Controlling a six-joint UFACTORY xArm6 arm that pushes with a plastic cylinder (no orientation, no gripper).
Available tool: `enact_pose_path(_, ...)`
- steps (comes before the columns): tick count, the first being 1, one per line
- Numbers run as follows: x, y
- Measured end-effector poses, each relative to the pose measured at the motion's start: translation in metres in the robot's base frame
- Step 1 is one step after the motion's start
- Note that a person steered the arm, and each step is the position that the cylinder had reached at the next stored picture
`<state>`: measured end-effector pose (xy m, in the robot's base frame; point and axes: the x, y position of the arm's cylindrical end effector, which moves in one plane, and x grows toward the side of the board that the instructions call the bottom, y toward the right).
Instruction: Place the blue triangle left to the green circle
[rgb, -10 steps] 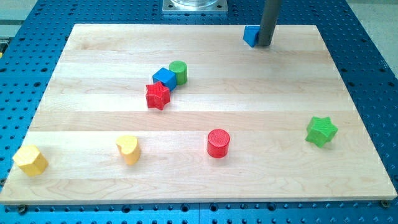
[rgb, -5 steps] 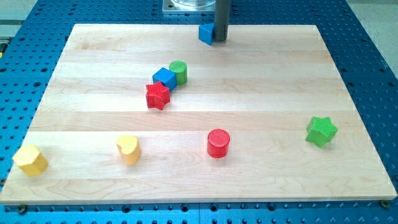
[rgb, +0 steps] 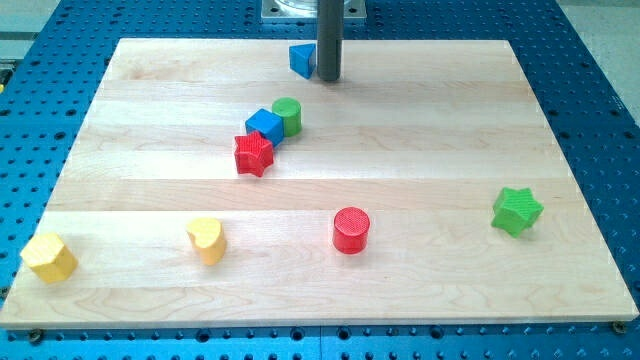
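Over the last few seconds my tip (rgb: 328, 78) has swept the blue triangle (rgb: 301, 61) along the top edge of the tabletop (rgb: 420, 150) from near the top right corner to about the middle of that edge. The tool is a plain rod that grips nothing; it presses the triangle's right side. The triangle now sits above and slightly right of the green circle (rgb: 287, 115), which touches a blue cube (rgb: 264, 126), so it must still travel further left and down.

Two blue blocks (rgb: 301, 60), two red (rgb: 351, 230), two green (rgb: 517, 211), two yellow (rgb: 206, 240).
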<state>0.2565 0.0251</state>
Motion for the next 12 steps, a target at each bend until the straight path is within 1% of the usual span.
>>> enact_pose_path(1,-0.03,-0.001)
enact_pose_path(2,-0.021,-0.064)
enact_pose_path(3,0.043,-0.119)
enact_pose_path(4,0.056,-0.122)
enact_pose_path(5,0.028,-0.123)
enact_pose_path(6,0.03,-0.15)
enact_pose_path(7,0.041,-0.173)
enact_pose_path(8,0.048,-0.179)
enact_pose_path(10,0.048,-0.177)
enact_pose_path(11,0.055,-0.169)
enact_pose_path(12,0.071,-0.144)
